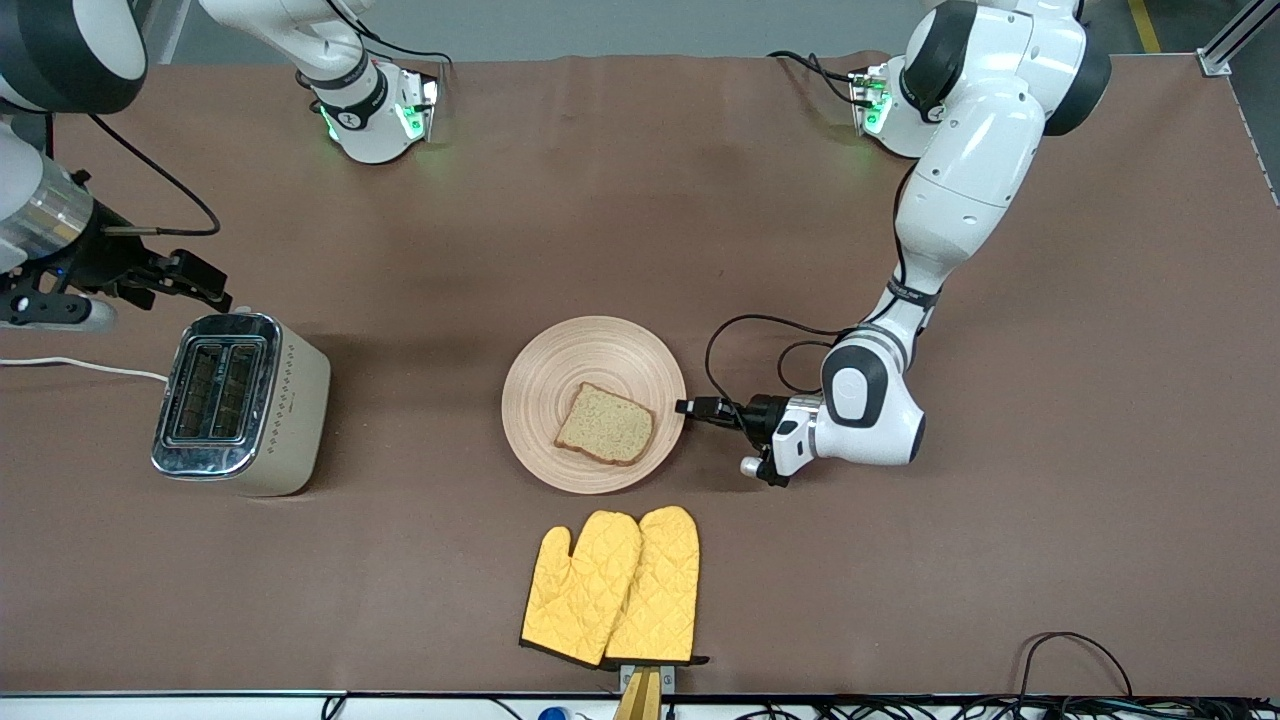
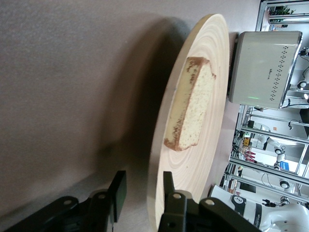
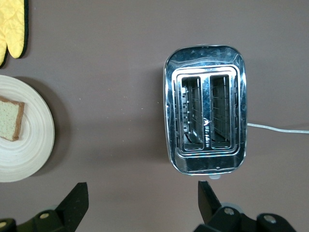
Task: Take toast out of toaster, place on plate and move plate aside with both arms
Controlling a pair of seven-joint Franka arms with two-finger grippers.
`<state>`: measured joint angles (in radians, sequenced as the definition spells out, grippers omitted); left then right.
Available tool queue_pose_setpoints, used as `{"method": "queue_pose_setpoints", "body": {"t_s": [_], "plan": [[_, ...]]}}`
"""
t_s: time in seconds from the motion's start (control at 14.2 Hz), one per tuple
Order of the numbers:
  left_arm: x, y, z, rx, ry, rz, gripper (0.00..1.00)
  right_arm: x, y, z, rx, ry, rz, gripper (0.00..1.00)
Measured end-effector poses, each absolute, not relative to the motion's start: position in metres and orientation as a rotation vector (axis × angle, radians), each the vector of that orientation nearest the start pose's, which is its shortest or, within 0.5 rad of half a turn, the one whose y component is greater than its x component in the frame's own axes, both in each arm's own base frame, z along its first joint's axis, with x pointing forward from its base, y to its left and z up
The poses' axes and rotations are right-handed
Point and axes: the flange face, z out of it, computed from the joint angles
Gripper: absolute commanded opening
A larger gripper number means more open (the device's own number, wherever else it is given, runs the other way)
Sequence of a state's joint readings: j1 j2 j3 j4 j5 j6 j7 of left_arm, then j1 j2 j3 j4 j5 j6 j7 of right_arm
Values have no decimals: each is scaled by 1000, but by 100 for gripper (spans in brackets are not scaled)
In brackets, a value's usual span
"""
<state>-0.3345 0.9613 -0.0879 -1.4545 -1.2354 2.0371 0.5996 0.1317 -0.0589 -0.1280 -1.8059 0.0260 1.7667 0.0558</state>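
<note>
The round pale wooden plate (image 1: 560, 370) lies in the middle of the table with the toast (image 1: 605, 424) flat on it, on the part nearer the front camera. My left gripper (image 1: 688, 408) is low at the plate's rim on the left arm's side. In the left wrist view the left gripper (image 2: 143, 191) is open, with one finger over the plate (image 2: 193, 169) and the other beside the rim, a gap showing; the toast (image 2: 195, 108) lies further in. My right gripper (image 1: 205, 285) hangs open and empty over the table beside the toaster, shown wide open in its wrist view (image 3: 141, 198).
A silver two-slot toaster (image 1: 240, 400) stands toward the right arm's end, slots empty (image 3: 206, 121), with a white cord (image 1: 80, 365). A pair of yellow oven mitts (image 1: 615, 585) lies nearer the front camera than the plate.
</note>
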Motion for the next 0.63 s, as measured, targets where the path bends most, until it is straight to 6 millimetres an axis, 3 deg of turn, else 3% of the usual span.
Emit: {"method": "queue_pose_setpoints", "body": {"t_s": [0.14, 0.42, 0.49, 0.63], "plan": [[615, -327, 110, 2070, -157, -270, 34, 541, -12, 567, -3105, 72, -42, 100], [613, -333, 110, 2074, -165, -269, 9, 528, -19, 590, -3099, 69, -86, 100], [613, -335, 111, 2071, -166, -268, 0, 524, -19, 604, -3098, 68, -95, 100], [613, -337, 114, 2060, -175, -264, 0, 518, -20, 636, -3097, 66, -106, 100]]}}
